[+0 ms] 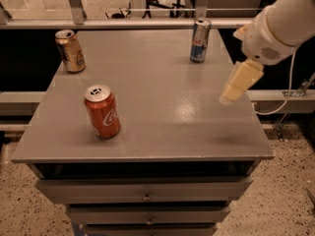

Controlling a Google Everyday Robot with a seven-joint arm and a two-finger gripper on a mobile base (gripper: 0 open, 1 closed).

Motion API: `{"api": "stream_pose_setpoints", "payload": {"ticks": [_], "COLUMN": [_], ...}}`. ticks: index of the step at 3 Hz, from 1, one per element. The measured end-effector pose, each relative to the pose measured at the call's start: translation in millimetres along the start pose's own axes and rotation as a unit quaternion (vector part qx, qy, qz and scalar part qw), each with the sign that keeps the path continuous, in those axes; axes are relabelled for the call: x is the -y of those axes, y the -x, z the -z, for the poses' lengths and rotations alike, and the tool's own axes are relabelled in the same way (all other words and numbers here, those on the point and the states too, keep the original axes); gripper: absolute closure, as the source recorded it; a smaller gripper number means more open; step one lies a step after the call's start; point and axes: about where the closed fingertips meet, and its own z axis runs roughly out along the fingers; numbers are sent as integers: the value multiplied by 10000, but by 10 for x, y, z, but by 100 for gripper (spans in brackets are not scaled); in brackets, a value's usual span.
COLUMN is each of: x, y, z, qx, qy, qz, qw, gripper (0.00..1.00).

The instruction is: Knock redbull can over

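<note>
The redbull can [199, 41] is slim, blue and silver, and stands upright near the far right of the grey table [147, 82]. My gripper [239, 82] hangs from the white arm at the right, above the table's right side, in front of and to the right of the can, apart from it. Its cream-coloured fingers point down and to the left.
A red cola can [102, 111] stands upright at the front left. A gold can [70, 50] stands at the far left. The table top sits on grey drawers [145, 193]. A metal rail [147, 23] runs behind the table. A cable [288, 90] hangs at the right.
</note>
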Motion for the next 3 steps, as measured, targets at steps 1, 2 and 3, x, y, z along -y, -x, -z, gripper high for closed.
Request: {"api": "stream_pose_setpoints", "payload": {"ticks": [1, 2, 3], "x": [416, 962, 1226], "y": [135, 192, 234], "z": [-498, -995, -1205], "qx": [319, 686, 946], "qy": [-189, -529, -704], "qz": [-331, -925, -1229], "qw": [9988, 9919, 9854], "gripper": [0, 0, 0]}}
